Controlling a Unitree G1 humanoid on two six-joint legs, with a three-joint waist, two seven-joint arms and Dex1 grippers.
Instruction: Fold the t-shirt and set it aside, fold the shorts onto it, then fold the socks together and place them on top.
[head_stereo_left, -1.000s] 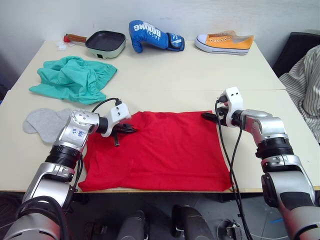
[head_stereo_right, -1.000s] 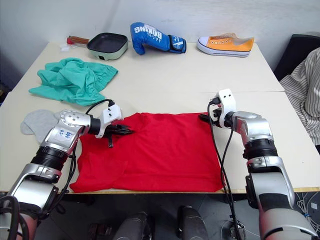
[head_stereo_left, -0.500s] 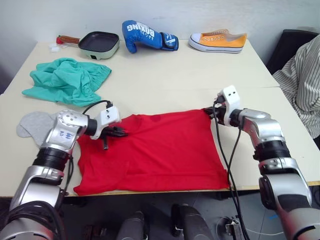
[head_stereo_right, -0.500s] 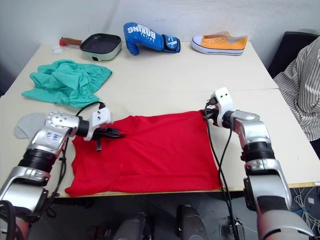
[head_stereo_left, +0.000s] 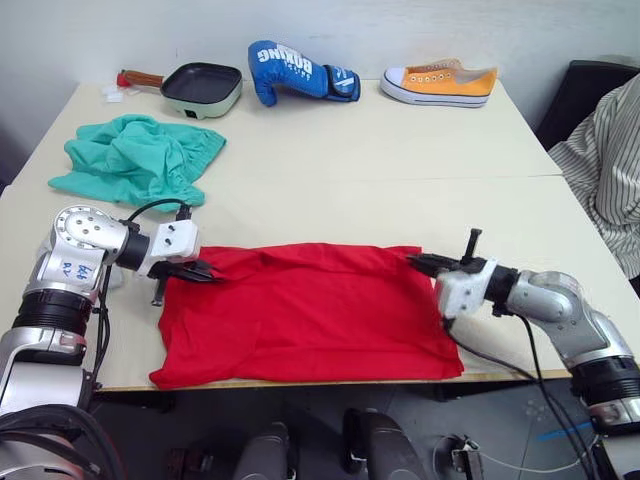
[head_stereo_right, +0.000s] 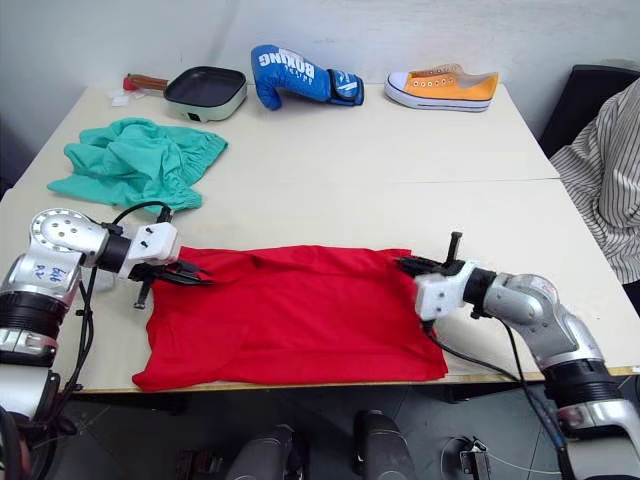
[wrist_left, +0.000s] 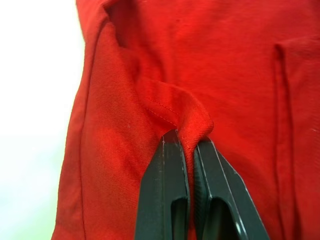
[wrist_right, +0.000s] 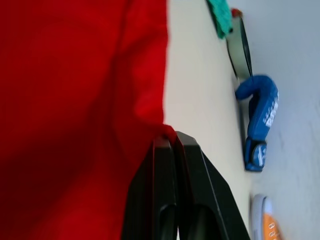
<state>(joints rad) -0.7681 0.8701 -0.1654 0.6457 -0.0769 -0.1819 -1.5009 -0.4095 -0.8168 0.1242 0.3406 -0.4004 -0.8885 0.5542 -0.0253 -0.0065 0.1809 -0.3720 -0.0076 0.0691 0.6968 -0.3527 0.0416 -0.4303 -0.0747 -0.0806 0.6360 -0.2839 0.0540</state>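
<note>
t-shirt (head_stereo_left: 310, 310) flat, near table (head_stereo_left: 400, 160) edge | left gripper (wrist_left: 186, 145) pinches its left far corner | right gripper (wrist_right: 169, 140) pinches right far corner | pan (head_stereo_left: 205, 85) (far left) holds nothing

both end effectors (head_stereo_left: 200, 273) (head_stereo_left: 418, 262) closed, arms spread low.

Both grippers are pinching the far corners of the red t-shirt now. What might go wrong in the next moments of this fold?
The left gripper pinches only a small fold of the t-shirt, so the cloth may slip out. The right gripper grips just the corner edge, so it may slip too. The shirt's near hem lies at the table edge and may slide off.
</note>
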